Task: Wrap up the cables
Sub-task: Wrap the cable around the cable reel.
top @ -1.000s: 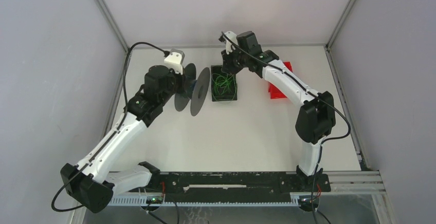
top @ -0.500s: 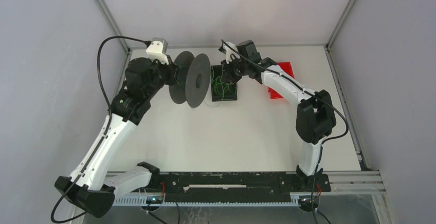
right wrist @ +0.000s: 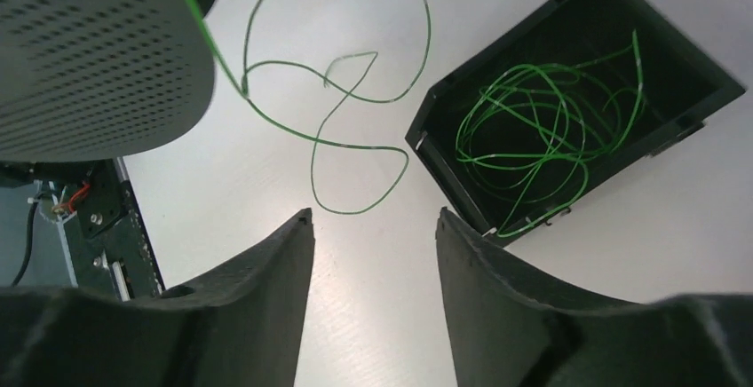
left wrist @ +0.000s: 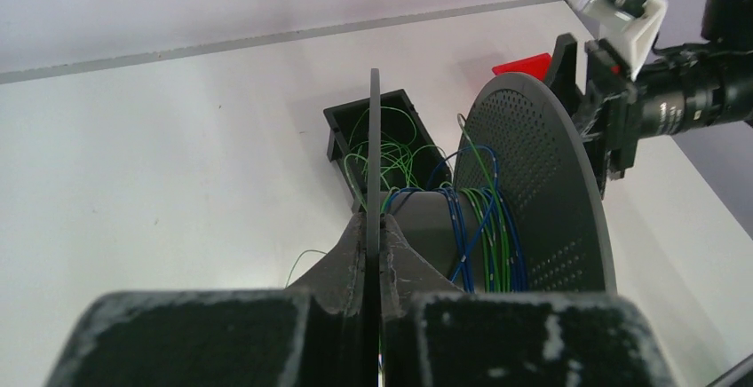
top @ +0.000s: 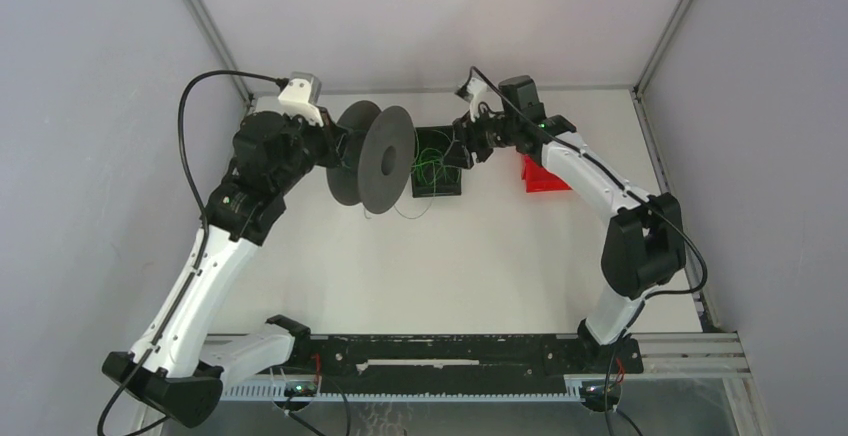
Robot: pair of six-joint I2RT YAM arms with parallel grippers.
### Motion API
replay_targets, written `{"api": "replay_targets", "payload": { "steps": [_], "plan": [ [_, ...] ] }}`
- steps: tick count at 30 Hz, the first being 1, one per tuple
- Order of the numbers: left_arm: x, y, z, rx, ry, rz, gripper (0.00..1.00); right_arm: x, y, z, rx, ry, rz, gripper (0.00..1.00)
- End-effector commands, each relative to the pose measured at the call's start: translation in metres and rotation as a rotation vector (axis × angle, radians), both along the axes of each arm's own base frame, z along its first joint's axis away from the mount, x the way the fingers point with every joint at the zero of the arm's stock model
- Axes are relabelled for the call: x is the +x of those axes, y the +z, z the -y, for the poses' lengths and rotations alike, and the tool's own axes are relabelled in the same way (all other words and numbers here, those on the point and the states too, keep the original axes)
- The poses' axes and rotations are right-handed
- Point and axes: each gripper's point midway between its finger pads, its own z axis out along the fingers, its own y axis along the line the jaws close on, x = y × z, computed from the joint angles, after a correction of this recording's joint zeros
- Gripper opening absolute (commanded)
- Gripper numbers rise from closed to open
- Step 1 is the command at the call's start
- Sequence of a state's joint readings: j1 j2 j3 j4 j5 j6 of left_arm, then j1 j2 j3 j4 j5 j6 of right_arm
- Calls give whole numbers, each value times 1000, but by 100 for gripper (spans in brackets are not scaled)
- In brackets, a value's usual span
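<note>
Jaws of the left gripper (left wrist: pixel 374 227) are clamped on the near flange of the grey spool (left wrist: pixel 533 192). Jaws of the right gripper (right wrist: pixel 373 223) stand apart, empty, over the worktop (right wrist: pixel 622 236). Green cables (right wrist: pixel 542 130) lie tangled in the black box (right wrist: pixel 675 50); one loose strand loops across the worktop to the spool.

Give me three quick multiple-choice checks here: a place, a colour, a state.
1. Where do the loose green cables mostly lie? A in a white bowl; B in the black box; C on a shelf.
2. Which colours are wound on the spool? A blue and green; B red and yellow; C white only.
3. How is the right gripper? A shut on a cable; B shut on the spool; C open, empty.
1 B: they coil inside it. 2 A: both colours ring the hub. 3 C: its fingers stand apart, nothing between.
</note>
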State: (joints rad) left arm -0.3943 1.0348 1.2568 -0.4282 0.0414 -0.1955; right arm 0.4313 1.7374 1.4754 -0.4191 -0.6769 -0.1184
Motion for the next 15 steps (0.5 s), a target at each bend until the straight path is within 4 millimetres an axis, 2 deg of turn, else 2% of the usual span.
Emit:
{"api": "replay_targets", "payload": {
  "steps": [1, 8, 15],
  "plan": [
    [-17, 79, 2, -116, -43, 186, 0, -18, 39, -6, 96, 137, 105, 65],
    [-22, 84, 6, -127, -76, 192, 0, -14, 31, -14, 84, 199, 158, 78],
    [-24, 86, 9, -142, -99, 192, 0, -11, 18, -24, 58, 291, 225, 80]
  ]
}}
